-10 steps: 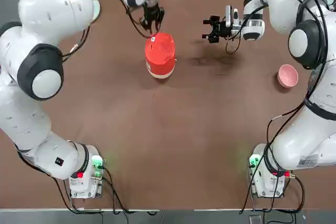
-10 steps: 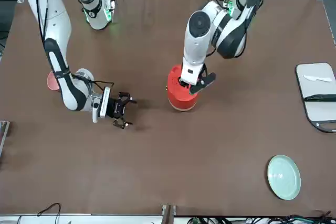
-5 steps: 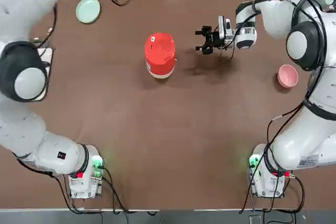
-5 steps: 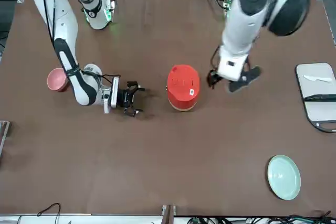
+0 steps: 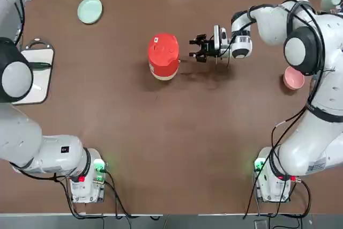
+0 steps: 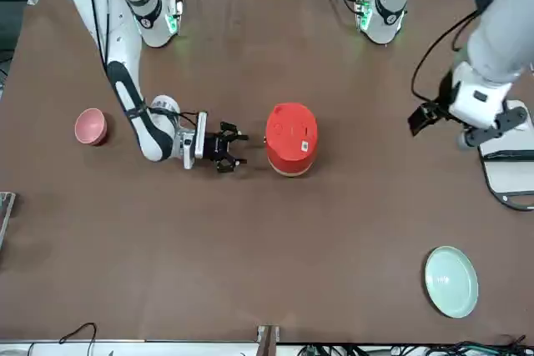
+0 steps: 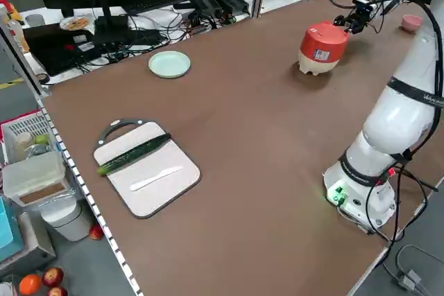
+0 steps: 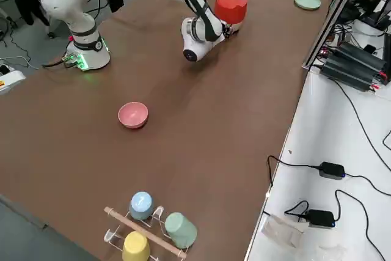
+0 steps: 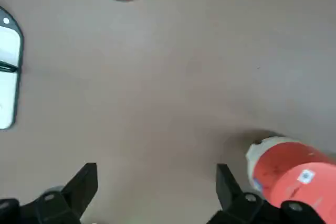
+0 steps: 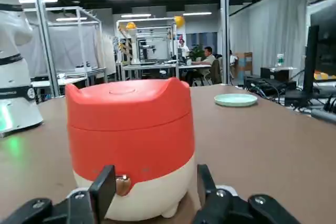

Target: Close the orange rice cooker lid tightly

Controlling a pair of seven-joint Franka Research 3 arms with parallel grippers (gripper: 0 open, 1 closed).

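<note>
The orange rice cooker is seen mid-surface with the lid down; a white sticker is carried near the lid's edge, its print unreadable. The right claw has been brought just beside it, fingers spread, nothing pinched. The left claw has been withdrawn well apart, spread and empty, above bare table near the cutting board.

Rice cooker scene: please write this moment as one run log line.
lid: down on orange rice cooker | right gripper: open, level beside cooker | left gripper: open, raised near cutting board
</note>
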